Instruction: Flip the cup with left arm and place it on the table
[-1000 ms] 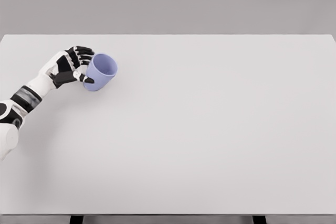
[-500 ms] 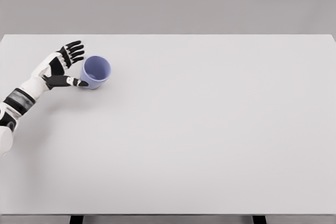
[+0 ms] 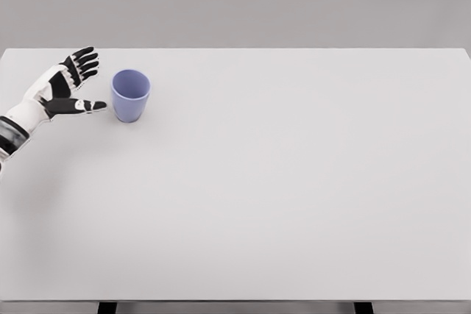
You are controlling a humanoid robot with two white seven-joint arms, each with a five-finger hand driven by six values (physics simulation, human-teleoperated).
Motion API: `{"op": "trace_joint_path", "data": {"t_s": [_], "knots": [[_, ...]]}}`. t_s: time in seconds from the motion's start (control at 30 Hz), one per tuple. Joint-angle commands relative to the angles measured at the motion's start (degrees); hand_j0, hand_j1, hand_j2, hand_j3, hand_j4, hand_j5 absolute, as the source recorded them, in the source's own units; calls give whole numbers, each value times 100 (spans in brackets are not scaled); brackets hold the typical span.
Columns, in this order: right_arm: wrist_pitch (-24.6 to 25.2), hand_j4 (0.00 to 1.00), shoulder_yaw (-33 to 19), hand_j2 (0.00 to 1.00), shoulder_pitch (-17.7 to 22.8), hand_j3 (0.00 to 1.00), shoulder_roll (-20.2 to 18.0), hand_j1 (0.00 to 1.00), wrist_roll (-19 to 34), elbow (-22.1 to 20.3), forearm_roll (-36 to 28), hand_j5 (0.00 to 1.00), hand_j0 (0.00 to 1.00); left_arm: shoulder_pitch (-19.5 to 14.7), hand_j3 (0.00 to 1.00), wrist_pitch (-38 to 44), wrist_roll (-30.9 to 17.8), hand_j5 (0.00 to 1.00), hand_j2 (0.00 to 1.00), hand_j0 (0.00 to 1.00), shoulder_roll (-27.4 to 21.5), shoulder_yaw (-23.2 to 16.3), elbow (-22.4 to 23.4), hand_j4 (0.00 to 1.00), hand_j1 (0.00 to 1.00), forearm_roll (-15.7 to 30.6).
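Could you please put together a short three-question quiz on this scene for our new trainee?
1. True or false: the left hand is gripping the cup.
2. How does the cup stand on the table? A) on its side B) upright, mouth up C) upside down
3. Fill in: the cup stands to the ______ of the left hand in the head view.

Key: 1. False; the fingers are spread and clear of the cup. 2. B. 3. right.
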State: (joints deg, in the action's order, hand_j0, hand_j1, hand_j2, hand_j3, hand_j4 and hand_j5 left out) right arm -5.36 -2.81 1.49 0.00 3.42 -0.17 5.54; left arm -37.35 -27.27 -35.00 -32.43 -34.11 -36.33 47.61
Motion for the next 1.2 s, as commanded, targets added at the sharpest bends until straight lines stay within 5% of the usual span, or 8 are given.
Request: {"op": "trace_joint_path", "data": {"t_s": [0.0,0.13,0.4,1.17], "knots": [[0,100,0,100,0,100,0,100,1,0,-1,100,100,0,100,11,0,100,100,100,-141,18,-14,100,100,-50],[0,100,0,100,0,100,0,100,1,0,-1,100,100,-308,100,20,0,100,100,100,-422,9,-32,100,100,-1737],[0,100,0,100,0,100,0,100,1,0,-1,100,100,-317,100,2,0,100,100,100,-765,18,-49,100,100,-1729],[0,100,0,100,0,100,0,100,1,0,-1,100,100,-308,100,-59,0,100,100,100,-774,18,-41,100,100,-1729]]}}
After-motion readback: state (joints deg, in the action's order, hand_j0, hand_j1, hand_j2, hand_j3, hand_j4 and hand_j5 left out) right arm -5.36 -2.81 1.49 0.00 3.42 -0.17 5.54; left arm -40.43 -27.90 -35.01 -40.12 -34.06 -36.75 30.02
